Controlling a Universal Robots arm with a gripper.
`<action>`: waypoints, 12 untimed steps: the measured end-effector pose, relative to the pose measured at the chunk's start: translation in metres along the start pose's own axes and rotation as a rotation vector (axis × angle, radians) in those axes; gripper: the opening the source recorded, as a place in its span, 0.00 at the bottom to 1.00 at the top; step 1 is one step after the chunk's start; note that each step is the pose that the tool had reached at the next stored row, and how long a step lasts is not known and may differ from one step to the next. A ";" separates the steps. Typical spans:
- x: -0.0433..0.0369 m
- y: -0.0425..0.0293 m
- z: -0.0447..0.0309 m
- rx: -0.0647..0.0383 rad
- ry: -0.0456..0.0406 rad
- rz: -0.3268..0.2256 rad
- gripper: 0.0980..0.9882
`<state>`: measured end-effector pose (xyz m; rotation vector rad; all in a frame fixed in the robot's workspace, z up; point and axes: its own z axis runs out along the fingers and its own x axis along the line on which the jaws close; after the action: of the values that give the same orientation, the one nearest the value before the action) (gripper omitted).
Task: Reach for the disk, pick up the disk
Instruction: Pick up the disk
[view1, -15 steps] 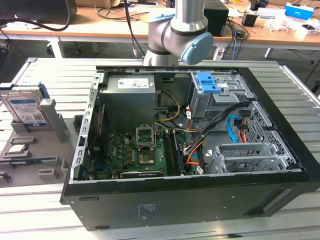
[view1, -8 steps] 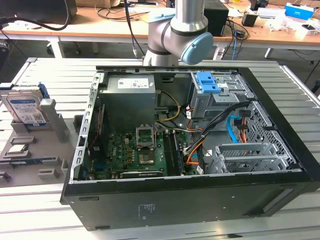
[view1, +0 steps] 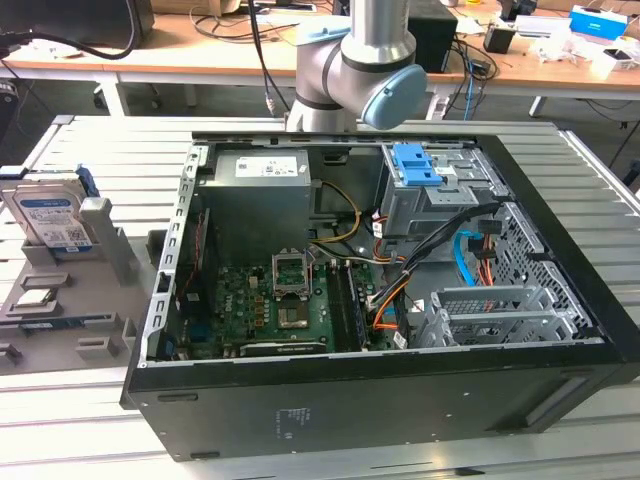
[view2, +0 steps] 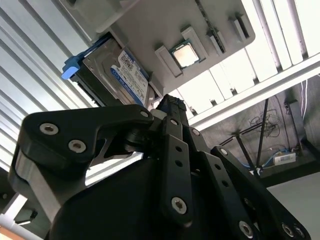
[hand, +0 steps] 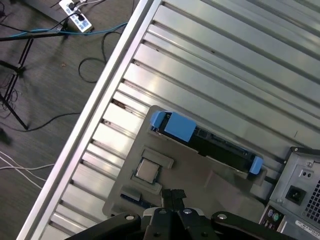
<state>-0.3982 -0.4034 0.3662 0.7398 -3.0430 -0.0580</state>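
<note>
At the exterior view's left end of the slatted metal table (view1: 90, 140), the disk (view1: 48, 212) stands upright on edge in a slot of a grey holder (view1: 105, 235). Its label face is turned toward the room. It is near the open computer case (view1: 400, 400) but apart from it.

In the first wrist view the fingers (hand: 173, 194) hang above the holder, pointing down at it. The disk (hand: 215, 146) is seen edge-on here as a narrow dark body with blue rails (hand: 175, 126) showing at both ends. Its long axis runs across the fingers' line of approach, not along it. The disk lies ahead of the fingertips, near but not touching. A processor chip (hand: 147, 170) seated in the holder lies closer to the fingertips than the disk does, slightly to one side of the direct line.

In both wrist views the fingers are brought together tip against tip, with no visible gap and nothing clamped between them. The second wrist view shows the fingers (view2: 170, 102) with the disk (view2: 125, 75) beyond them, label face and one blue rail exposed.

Judgement: the reach is partly made, and the disk sits untouched in its slot. At this setting the fingers could not straddle the disk's narrow upper edge.
</note>
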 end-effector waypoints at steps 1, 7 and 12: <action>0.0000 0.0000 0.0000 0.000 0.0002 -0.004 0.01; 0.0000 0.0000 0.0000 0.000 0.0012 -0.029 0.01; 0.0000 0.0000 0.0000 0.000 0.0020 -0.051 0.01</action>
<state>-0.3982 -0.4034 0.3662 0.8173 -3.0221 -0.0575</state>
